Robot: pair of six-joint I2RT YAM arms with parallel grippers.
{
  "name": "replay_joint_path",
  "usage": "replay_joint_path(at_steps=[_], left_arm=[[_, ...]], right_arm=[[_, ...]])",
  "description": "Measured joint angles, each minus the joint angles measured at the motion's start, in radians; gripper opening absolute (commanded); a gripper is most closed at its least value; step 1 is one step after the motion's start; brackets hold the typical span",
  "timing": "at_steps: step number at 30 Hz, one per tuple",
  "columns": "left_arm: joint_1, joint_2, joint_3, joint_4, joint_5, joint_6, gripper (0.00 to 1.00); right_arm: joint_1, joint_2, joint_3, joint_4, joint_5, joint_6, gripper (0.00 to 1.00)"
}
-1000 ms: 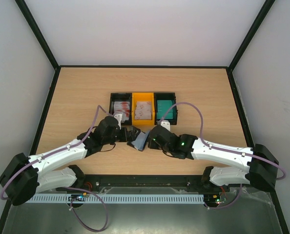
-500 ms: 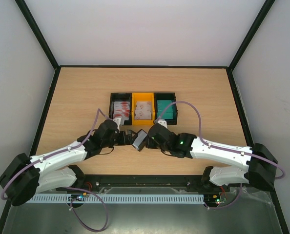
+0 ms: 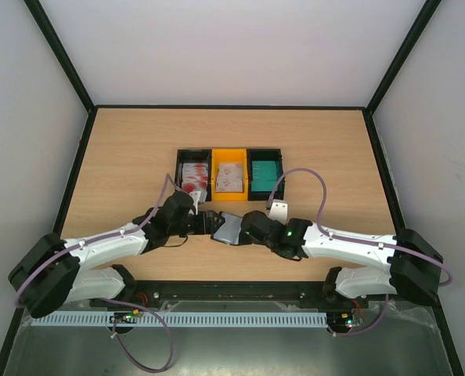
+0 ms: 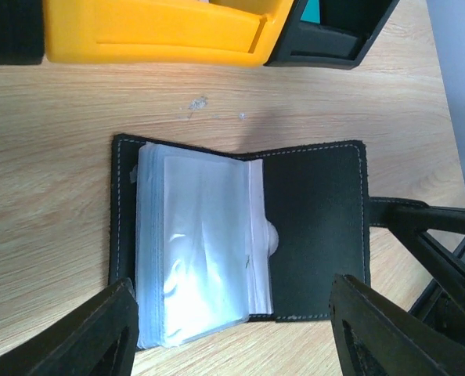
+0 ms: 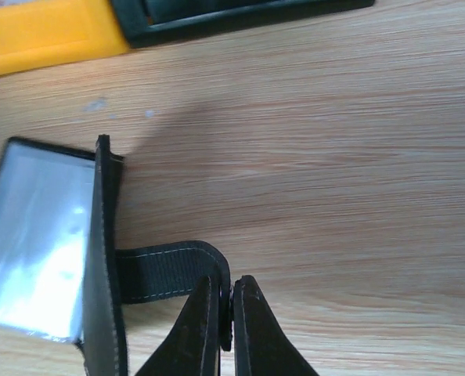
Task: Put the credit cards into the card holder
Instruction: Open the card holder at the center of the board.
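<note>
Black leather-like folding card holder [image 4: 315, 235] lay open on the wooden table [image 4: 60, 157], likely light and floppy, its clear sleeves [image 4: 197, 243] slippery. Right gripper [image 5: 231, 298] was clamped on its snap strap [image 5: 166, 270]; left gripper [image 4: 236, 337] hovered above, jaws spread wide. The stiffer cover edge looked the safer hold.

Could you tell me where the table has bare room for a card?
Bare wood lies behind the trays up to the table's far edge, and beside them out to both side edges. In front of them it is crowded: left claw and right claw meet at the open card holder.
</note>
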State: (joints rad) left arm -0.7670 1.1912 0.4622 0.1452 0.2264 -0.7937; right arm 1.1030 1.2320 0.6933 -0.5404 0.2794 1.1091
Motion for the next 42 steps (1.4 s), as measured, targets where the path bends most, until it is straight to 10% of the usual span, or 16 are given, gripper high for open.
replay_joint_path(at_steps=[10, 22, 42], left_arm=[[0.000, 0.115, 0.000, 0.089, 0.098, -0.012, 0.57], [-0.002, 0.189, 0.001, 0.175, 0.174, -0.029, 0.51], [-0.009, 0.252, 0.031, 0.178, 0.176, -0.020, 0.40]], right_arm=[[-0.048, 0.044, -0.060, 0.000, 0.043, 0.021, 0.03], [-0.068, 0.000, -0.078, 0.016, 0.043, 0.020, 0.39], [-0.069, 0.034, -0.037, 0.272, -0.199, -0.106, 0.39]])
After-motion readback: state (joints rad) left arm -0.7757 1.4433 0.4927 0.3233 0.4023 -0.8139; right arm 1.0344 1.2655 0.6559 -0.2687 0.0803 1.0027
